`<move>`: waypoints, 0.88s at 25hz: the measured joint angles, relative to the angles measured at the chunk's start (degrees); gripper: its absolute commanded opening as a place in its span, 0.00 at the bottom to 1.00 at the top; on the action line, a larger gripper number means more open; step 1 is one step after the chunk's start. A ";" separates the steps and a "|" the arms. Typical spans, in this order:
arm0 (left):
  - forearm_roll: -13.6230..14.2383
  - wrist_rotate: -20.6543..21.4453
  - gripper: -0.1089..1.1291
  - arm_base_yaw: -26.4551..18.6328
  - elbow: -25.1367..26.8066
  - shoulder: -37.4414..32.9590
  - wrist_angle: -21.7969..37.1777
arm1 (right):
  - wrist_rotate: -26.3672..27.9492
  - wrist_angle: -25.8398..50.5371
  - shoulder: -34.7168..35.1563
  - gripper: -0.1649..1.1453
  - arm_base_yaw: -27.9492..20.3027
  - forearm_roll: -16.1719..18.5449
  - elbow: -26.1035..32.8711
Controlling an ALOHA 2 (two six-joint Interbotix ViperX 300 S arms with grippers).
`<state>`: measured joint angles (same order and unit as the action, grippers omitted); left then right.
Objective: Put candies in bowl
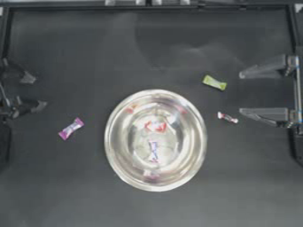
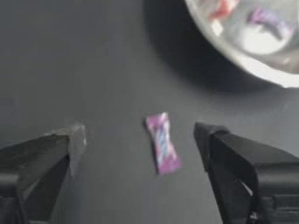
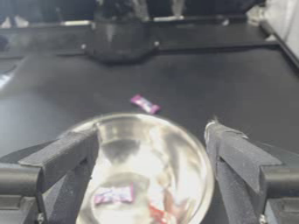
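The silver bowl (image 1: pixel 186 150) stands mid-table with a red-pink candy (image 1: pixel 156 126) and a purple candy (image 1: pixel 153 150) inside. A magenta candy (image 1: pixel 70 128) lies on the table to its left. My left gripper (image 1: pixel 29 92) is open at the left edge; in its wrist view the magenta candy (image 2: pixel 162 143) lies between its spread jaws (image 2: pixel 140 135), untouched, with the bowl (image 2: pixel 251 65) beyond. A lime green candy (image 1: pixel 214 82) and a red-white candy (image 1: pixel 227 117) lie right of the bowl. Just right of those two, my right gripper (image 1: pixel 242 94) is open and empty.
Black frame rails run along the table's top edge (image 1: pixel 148 6) and right side (image 1: pixel 296 53). In the right wrist view the left arm's base (image 3: pixel 119 41) stands beyond the bowl (image 3: pixel 175 175). Bare dark tabletop lies in front of the bowl.
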<state>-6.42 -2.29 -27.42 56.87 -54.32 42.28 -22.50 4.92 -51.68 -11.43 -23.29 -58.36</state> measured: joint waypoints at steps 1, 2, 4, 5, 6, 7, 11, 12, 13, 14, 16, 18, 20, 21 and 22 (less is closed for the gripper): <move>1.05 -1.23 0.92 0.88 0.00 0.26 0.70 | 0.00 0.00 0.00 0.89 -0.09 0.00 0.00; 1.67 -2.11 0.92 1.67 0.00 0.62 1.32 | 0.09 0.00 0.00 0.89 -0.09 -0.09 -0.09; 2.72 -4.22 0.92 3.69 0.09 1.85 1.76 | 0.09 0.00 0.00 0.89 -0.18 -0.35 -0.26; 3.16 -5.19 0.92 4.48 0.00 2.99 1.85 | 0.09 0.00 0.00 0.89 -0.18 -0.44 -0.18; 3.43 -5.63 0.92 4.92 0.18 4.04 1.85 | 0.09 0.00 0.00 0.89 -0.26 -0.62 -0.26; 3.60 -5.98 0.92 5.45 0.18 5.10 1.85 | 0.09 0.00 0.00 0.89 -0.26 -0.79 -0.26; 3.78 -6.33 0.92 7.12 0.18 9.58 0.44 | 0.00 0.00 0.09 0.89 -0.26 -1.14 -0.35; 3.78 -6.42 0.92 7.47 0.18 10.46 -0.35 | 0.09 0.00 0.09 0.89 -0.26 -1.14 -0.35; 3.78 -6.77 0.92 7.73 0.18 11.25 -1.23 | 0.00 0.00 0.09 0.89 -0.26 -1.14 -0.35; 3.78 -7.21 0.92 7.82 0.18 12.13 -2.11 | 0.09 0.00 0.09 0.89 -0.26 -1.14 -0.35; 3.87 -8.96 0.92 8.00 0.26 14.24 -3.69 | 0.09 -0.35 0.00 0.89 -0.26 -1.14 -0.44; 4.13 -10.11 0.92 8.26 0.44 16.88 -4.22 | 0.00 -0.53 0.09 0.89 -0.35 -1.23 -0.62; 4.31 -11.51 0.92 8.53 0.53 19.07 -4.48 | 0.09 -0.53 0.18 0.89 -0.26 -1.23 -0.79; 4.39 -12.39 0.92 8.79 0.53 20.04 -4.83 | 0.09 -0.53 0.09 0.89 -0.35 -1.23 -0.88; 4.57 -13.36 0.91 9.14 0.44 20.92 -5.10 | 0.00 -0.53 0.18 0.89 -0.35 -1.23 -0.88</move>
<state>-1.85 -15.64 -18.28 57.30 -33.40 37.18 -22.50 4.39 -51.50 -11.78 -24.52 -59.24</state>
